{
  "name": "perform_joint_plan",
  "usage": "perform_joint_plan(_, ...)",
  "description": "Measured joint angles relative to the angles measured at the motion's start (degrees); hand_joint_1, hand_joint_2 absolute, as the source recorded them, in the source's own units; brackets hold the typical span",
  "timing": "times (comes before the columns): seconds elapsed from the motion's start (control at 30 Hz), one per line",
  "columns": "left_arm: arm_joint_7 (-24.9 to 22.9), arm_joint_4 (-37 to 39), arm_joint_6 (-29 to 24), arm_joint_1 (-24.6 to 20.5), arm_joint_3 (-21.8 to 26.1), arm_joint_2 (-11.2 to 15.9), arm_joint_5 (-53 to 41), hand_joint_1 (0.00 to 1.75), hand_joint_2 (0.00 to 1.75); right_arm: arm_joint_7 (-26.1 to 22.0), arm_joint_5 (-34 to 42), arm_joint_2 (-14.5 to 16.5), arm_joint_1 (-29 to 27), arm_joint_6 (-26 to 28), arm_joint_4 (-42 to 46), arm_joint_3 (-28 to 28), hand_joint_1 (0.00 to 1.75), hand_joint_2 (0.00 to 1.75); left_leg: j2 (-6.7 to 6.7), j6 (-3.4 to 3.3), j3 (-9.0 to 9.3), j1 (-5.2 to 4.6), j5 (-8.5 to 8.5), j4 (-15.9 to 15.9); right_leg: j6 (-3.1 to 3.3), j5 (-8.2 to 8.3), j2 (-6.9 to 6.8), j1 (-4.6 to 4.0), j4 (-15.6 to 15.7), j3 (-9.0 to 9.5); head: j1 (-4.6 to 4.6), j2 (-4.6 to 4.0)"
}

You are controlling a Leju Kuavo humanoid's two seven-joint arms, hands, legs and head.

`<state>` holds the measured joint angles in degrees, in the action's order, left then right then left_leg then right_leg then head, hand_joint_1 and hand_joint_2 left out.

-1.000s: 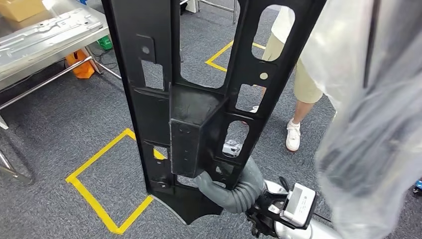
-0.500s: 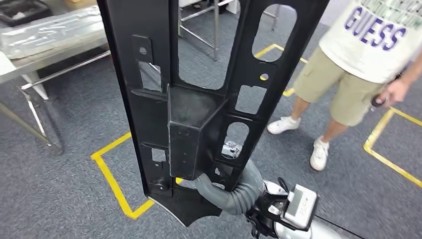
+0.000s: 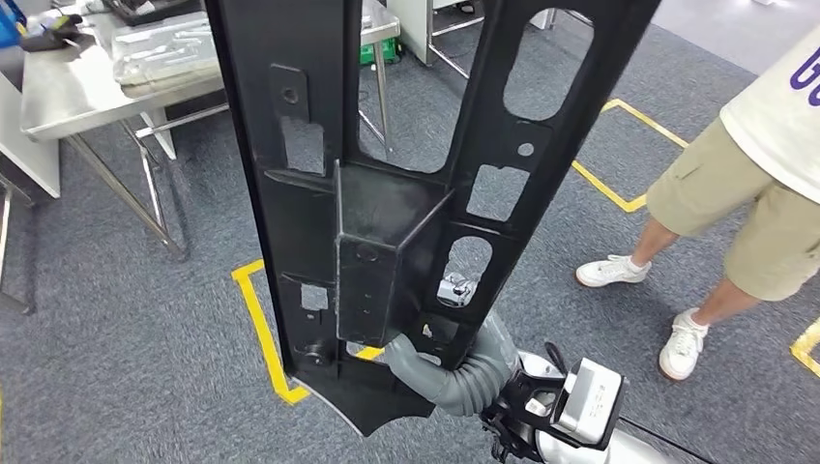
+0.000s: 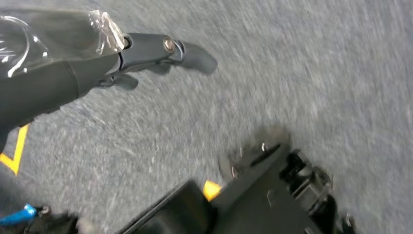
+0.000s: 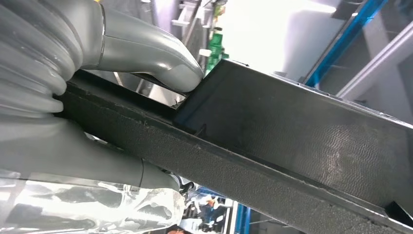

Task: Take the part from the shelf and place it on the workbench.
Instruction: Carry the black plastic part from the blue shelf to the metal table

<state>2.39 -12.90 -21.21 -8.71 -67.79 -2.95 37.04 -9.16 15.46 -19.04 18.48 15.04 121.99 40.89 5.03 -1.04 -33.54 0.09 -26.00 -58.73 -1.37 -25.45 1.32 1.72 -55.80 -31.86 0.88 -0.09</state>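
The part (image 3: 387, 242) is a long black frame with cut-out openings and a boxy block at its middle. It stands upright in the centre of the head view, rising past the top edge. My right hand (image 3: 454, 372) grips its lower end from below right. In the right wrist view the grey thumb (image 5: 151, 58) presses on the black part (image 5: 302, 141), with the ribbed hand (image 5: 53, 92) wrapped around its edge. My left hand (image 4: 97, 58) hangs over grey carpet, its dark fingers stretched out with nothing in them.
A steel workbench (image 3: 87, 92) stands at the far left, with bagged items on top. A person (image 3: 754, 184) in shorts and white shoes stands at the right. Yellow tape (image 3: 256, 319) marks squares on the grey carpet.
The whole view has swung: the steel table and the floor tape slid rightward in the picture and the person drifted toward the right edge. The part stays held the same way in my right hand.
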Motion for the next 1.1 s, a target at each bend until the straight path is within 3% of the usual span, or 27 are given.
perform_joint_plan(0.07, 0.05, 0.00, -0.02, -0.41, 0.05, 0.06, 0.00, 0.00, 1.75, -0.05, 0.01, 0.00, -0.09, 0.00, 0.05, 0.00, 1.75, 1.75, -3.33, 0.59, -3.93, -0.01, -3.32, -7.85, 0.36, -0.33, -1.61, -0.16, 0.00, 0.33, 0.27, 0.00)
perform_joint_plan(0.13, 0.10, 0.00, -0.04, -0.84, 0.16, 0.15, 0.01, 0.00, 1.75, -0.04, 0.06, -0.01, -0.21, 0.00, 0.06, 0.01, 1.75, 1.75, -4.28, 0.79, -7.02, 0.07, -4.61, -13.35, 0.40, -0.70, -3.27, -0.27, -0.01, 0.63, 0.28, 0.00)
perform_joint_plan(0.17, 0.10, 0.00, -0.04, -0.91, 0.21, 0.16, 0.00, 0.00, 1.75, -0.05, 0.09, 0.00, -0.22, 0.01, 0.06, 0.01, 1.75, 1.75, -4.48, 0.75, -6.94, 0.08, -3.64, -12.88, 0.36, -0.92, -4.04, -0.29, -0.02, 0.88, 0.28, 0.00)
perform_joint_plan(0.2, 0.10, 0.00, -0.04, -0.84, 0.24, 0.18, -0.02, 0.00, 1.75, -0.05, 0.13, 0.01, -0.21, 0.01, 0.06, 0.01, 1.75, 1.75, -4.78, 0.61, -5.67, 0.07, -1.73, -10.07, 0.28, -1.17, -4.72, -0.31, -0.02, 1.22, 0.28, 0.00)
perform_joint_plan(0.27, 0.09, 0.00, -0.02, -0.48, 0.26, 0.21, -0.05, 0.00, 1.75, -0.08, 0.15, 0.02, -0.16, 0.03, 0.07, 0.01, 1.75, 1.75, -6.71, -0.02, -1.55, -0.35, 2.17, -1.41, -0.05, -1.73, -5.92, -0.46, 0.04, 2.05, 0.28, -0.01)
perform_joint_plan(0.33, 0.12, 0.00, -0.01, -0.24, 0.26, 0.24, -0.07, 0.00, 1.75, -0.11, 0.15, 0.03, -0.08, 0.05, 0.08, 0.01, 1.75, 1.75, -8.21, -0.85, 0.47, -0.96, 3.36, 3.24, -0.55, -2.16, -6.89, -0.70, 0.13, 2.48, 0.29, -0.01)
perform_joint_plan(0.4, 0.17, 0.00, 0.01, -0.16, 0.27, 0.24, -0.06, 0.00, 1.75, -0.13, 0.15, 0.03, 0.02, 0.07, 0.08, 0.01, 1.75, 1.75, -7.53, -1.47, 0.33, -1.22, 3.12, 3.53, -1.05, -2.39, -7.84, -0.86, 0.32, 2.68, 0.29, -0.01)
perform_joint_plan(0.43, 0.19, 0.00, 0.01, -0.09, 0.28, 0.24, -0.07, 0.00, 1.75, -0.13, 0.15, 0.03, 0.10, 0.07, 0.09, -0.01, 1.75, 1.75, -6.96, -1.74, 0.42, -1.05, 3.17, 3.70, -1.33, -2.63, -7.79, -0.78, 0.25, 2.82, 0.28, -0.01)
perform_joint_plan(0.5, 0.23, 0.00, 0.01, 0.02, 0.28, 0.25, -0.09, 0.00, 1.75, -0.26, 0.15, 0.03, 0.24, 0.10, 0.13, -0.04, 1.75, 1.75, -6.09, -2.33, 0.88, -0.66, 3.32, 4.12, -1.77, -4.28, -5.44, -0.63, -2.21, 1.91, 0.21, -0.02)
perform_joint_plan(0.57, 0.27, 0.00, -0.01, 0.02, 0.28, 0.25, -0.15, 0.00, 1.75, -0.55, 0.15, 0.02, 0.14, 0.16, 0.16, -0.07, 1.75, 1.75, -5.43, -2.86, 1.27, -0.49, 3.28, 4.28, -2.00, -7.53, -2.44, -0.58, -9.14, -1.64, 0.07, -0.02)
perform_joint_plan(0.63, 0.27, 0.00, -0.02, 0.04, 0.28, 0.22, -0.24, 0.00, 1.75, -0.81, 0.19, 0.01, -0.16, 0.20, 0.17, -0.07, 1.75, 1.75, -4.68, -3.17, 1.46, -0.55, 3.11, 4.27, -2.09, -9.67, -1.61, -0.60, -16.42, -6.08, -0.01, -0.01)
perform_joint_plan(0.67, 0.25, 0.00, -0.02, 0.06, 0.28, 0.22, -0.27, 0.00, 1.75, -0.87, 0.19, 0.01, -0.31, 0.21, 0.17, -0.07, 1.75, 1.75, -4.22, -3.21, 1.62, -0.56, 2.98, 4.25, -2.10, -9.21, -1.53, -0.59, -17.83, -7.44, -0.01, -0.01)
perform_joint_plan(0.7, 0.19, 0.00, -0.02, 0.09, 0.28, 0.23, -0.27, 0.00, 1.75, -0.91, 0.19, 0.00, -0.38, 0.24, 0.17, -0.08, 1.75, 1.75, -3.83, -3.17, 1.85, -0.55, 2.84, 4.24, -2.07, -7.50, -1.53, -0.56, -16.57, -7.47, -0.02, -0.01)
perform_joint_plan(0.77, 0.08, 0.00, -0.02, 0.11, 0.28, 0.23, -0.26, 0.00, 1.75, -0.92, 0.15, -0.01, -0.41, 0.34, 0.17, -0.08, 1.75, 1.75, -3.12, -2.91, 2.45, -0.50, 2.44, 4.21, -1.96, -2.36, -1.48, -0.50, -9.07, -4.81, -0.03, -0.01)
perform_joint_plan(0.83, -0.02, 0.00, -0.02, 0.12, 0.28, 0.22, -0.25, 0.00, 1.75, -0.92, 0.14, -0.02, -0.38, 0.43, 0.17, -0.09, 1.75, 1.75, -2.74, -2.42, 2.63, -0.60, 2.02, 4.03, -1.64, 0.57, -1.20, -0.60, -2.42, -2.07, 0.00, 0.00)
perform_joint_plan(0.87, -0.04, 0.00, -0.03, 0.12, 0.28, 0.23, -0.23, 0.00, 1.75, -0.91, 0.18, -0.01, -0.38, 0.48, 0.17, -0.09, 1.75, 1.75, -2.68, -2.16, 2.53, -0.68, 1.89, 3.90, -1.40, 1.04, -1.06, -0.68, -0.90, -1.57, 0.02, 0.00)
perform_joint_plan(1.0, -0.02, 0.00, -0.04, 0.09, 0.28, 0.28, -0.21, 0.00, 1.75, -0.82, 1.21, -0.06, -0.39, 0.58, 0.21, -0.15, 1.75, 1.75, -3.02, -1.19, 2.10, -0.69, 1.08, 3.21, -0.11, 1.06, -0.91, -0.75, -0.41, -1.70, 0.06, 0.00)
perform_joint_plan(1.03, 0.01, 0.00, -0.04, 0.07, 0.28, 0.30, -0.22, 0.00, 1.75, -0.81, 1.51, -0.06, -0.37, 0.57, 0.22, -0.18, 1.75, 1.75, -3.28, -0.82, 1.38, -0.61, 0.03, 1.56, 0.19, 1.08, -0.87, -0.62, -0.35, -1.62, 0.12, 0.00)
perform_joint_plan(1.1, 0.15, 0.00, -0.06, -0.11, 0.31, 0.31, -0.20, 0.00, 1.75, -0.81, 1.82, -0.04, -0.38, 0.57, 0.23, -0.24, 1.75, 1.75, -3.85, -0.04, -1.86, -0.38, -3.44, -5.44, 0.56, 1.02, -0.78, -0.49, -0.31, -1.53, 0.26, 0.00)
